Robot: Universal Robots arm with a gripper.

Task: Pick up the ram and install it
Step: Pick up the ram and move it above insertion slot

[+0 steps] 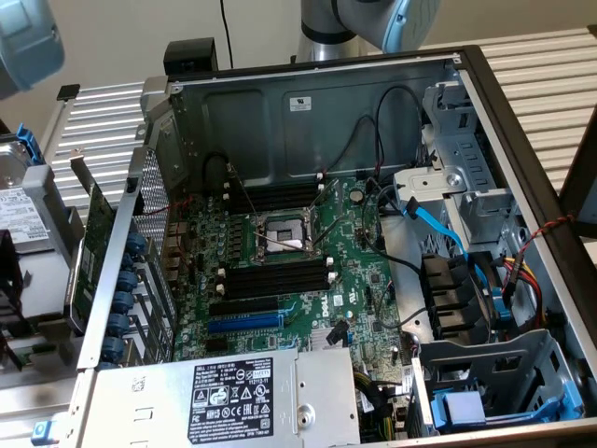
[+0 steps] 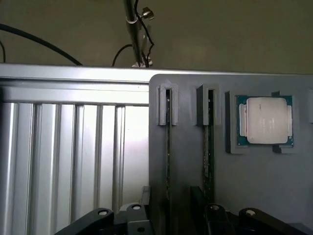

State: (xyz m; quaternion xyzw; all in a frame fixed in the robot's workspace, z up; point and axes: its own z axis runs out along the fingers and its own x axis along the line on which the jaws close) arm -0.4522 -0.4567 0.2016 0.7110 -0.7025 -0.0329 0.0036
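Holding my claw (image 2: 176,219) wide open and empty, I see the ram (image 2: 168,147) edge-up in a gray holder (image 2: 254,191) just ahead: probably light, stiff, fragile, best pinched across its flat faces.

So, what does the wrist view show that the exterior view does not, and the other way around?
Only the wrist view: a gray tray with what look like two ram sticks standing on edge in its slots, a processor in a recess, and the open end effector near the tray.
Only the exterior view: the open computer case, its motherboard, black memory slots and the power supply.
Both: the slatted metal table.
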